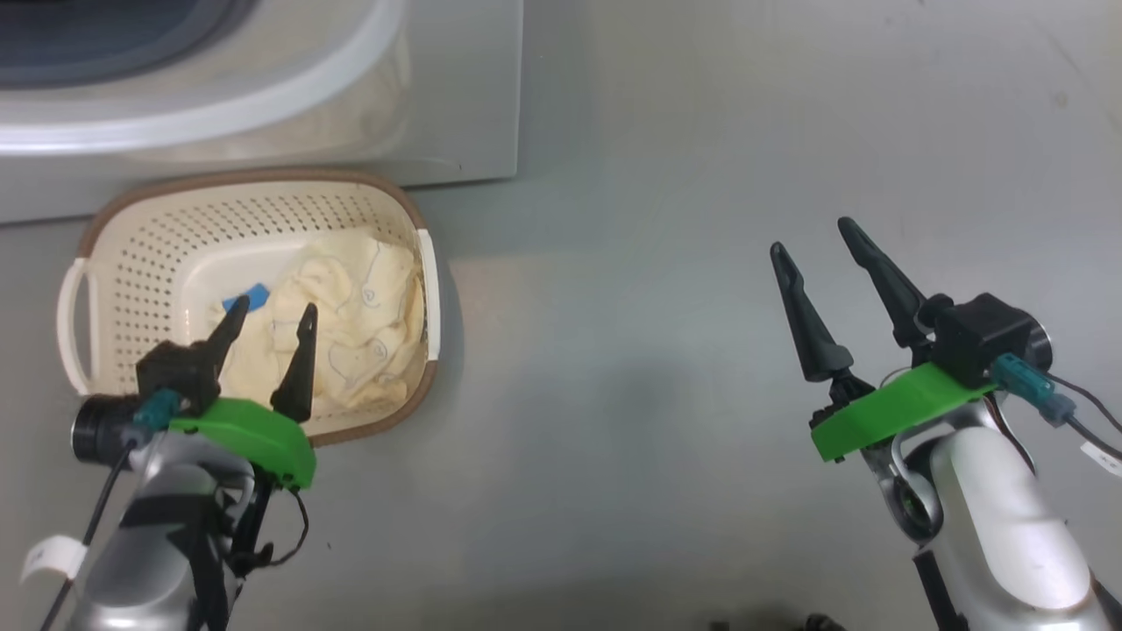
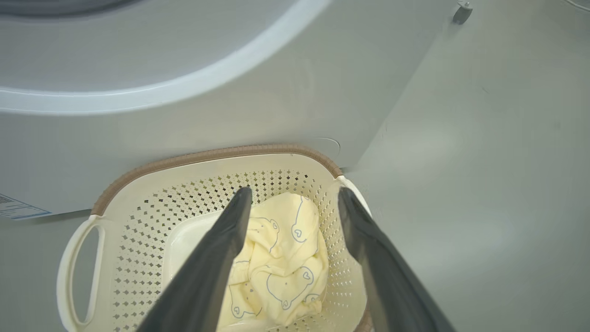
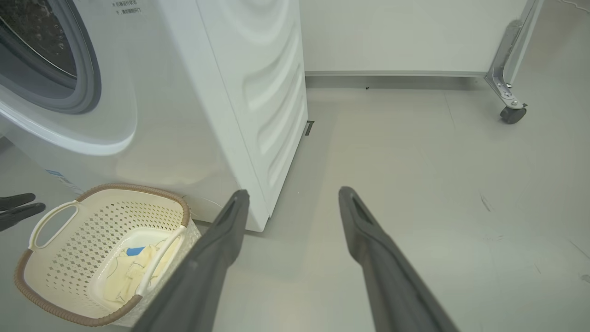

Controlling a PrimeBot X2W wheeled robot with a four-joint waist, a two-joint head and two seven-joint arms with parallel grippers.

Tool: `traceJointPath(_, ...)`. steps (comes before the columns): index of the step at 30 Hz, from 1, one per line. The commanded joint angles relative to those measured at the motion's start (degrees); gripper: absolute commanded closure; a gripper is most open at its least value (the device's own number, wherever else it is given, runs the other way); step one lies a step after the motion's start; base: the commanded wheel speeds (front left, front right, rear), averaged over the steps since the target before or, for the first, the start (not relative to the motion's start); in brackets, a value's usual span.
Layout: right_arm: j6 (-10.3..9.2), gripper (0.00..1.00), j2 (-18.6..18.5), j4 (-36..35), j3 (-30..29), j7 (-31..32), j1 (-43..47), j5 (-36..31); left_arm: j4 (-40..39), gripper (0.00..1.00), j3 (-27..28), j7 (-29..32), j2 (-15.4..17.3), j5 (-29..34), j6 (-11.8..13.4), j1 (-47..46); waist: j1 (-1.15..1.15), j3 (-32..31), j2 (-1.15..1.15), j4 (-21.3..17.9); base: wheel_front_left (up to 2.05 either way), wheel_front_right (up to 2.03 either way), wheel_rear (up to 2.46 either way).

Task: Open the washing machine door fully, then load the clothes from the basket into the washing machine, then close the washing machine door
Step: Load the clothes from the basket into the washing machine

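My left pincer (image 1: 274, 307) hangs over the basket (image 1: 158, 254), its two dark fingers spread wide and holding nothing. The tips point down at the clothes (image 1: 351, 324). From the wrist view I cannot tell whether they touch the fabric.

The clothes lie crumpled in the right half of the basket, pale yellow with thin line drawings, and a blue patch (image 1: 248, 298) shows at their left edge. The rest of the basket's bottom is bare.

The basket sits on the grey floor (image 1: 657, 394), close against the front of the washing machine (image 3: 184, 115) near its right corner. A blue sticker (image 2: 18, 207) shows low on the machine's front, to the left of the basket.

In the right wrist view I see past the grey seal (image 3: 87, 78) into the perforated drum (image 3: 27, 27).

My right pincer (image 1: 812, 235) is well apart from the basket, out over the open floor to the right. Its fingers are also spread wide and hold nothing. Beyond it a caster (image 3: 511, 113) of a metal frame stands by the far wall.
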Motion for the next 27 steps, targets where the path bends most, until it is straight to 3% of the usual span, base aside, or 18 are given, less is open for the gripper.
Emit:
traceJointPath(1,0.00,0.00,0.2,-2.0,1.0,-0.5,-0.8,-0.1,0.7,0.00,0.3,-0.2,2.3,-1.2,0.0,-2.4,-0.02,5.1,0.00,-1.3,0.00,0.00,0.00)
traceJointPath(5,0.00,0.00,0.2,-3.0,1.4,-0.5,-1.6,0.2,7.8,0.00,-4.7,4.0,3.2,-9.8,0.0,-10.1,-0.02,10.0,0.00,-2.3,0.00,0.00,0.00)
traceJointPath(11,0.00,0.00,0.2,-3.9,2.2,-0.5,-2.8,0.6,11.8,0.00,-13.2,9.7,6.3,-20.9,0.0,-17.9,-0.02,14.7,0.00,-3.7,0.00,0.00,0.00)
traceJointPath(21,0.00,0.00,0.2,-5.3,2.7,-0.5,-3.7,1.2,13.3,0.00,-26.4,15.0,12.4,-30.0,0.0,-26.8,-0.02,20.0,0.00,-5.5,0.00,0.00,0.00)
traceJointPath(27,0.00,0.00,0.2,-6.1,3.1,-0.5,-4.3,1.4,15.9,0.00,-33.5,17.3,13.4,-32.6,0.0,-32.5,-0.02,23.0,0.00,-5.9,0.00,0.00,0.00)
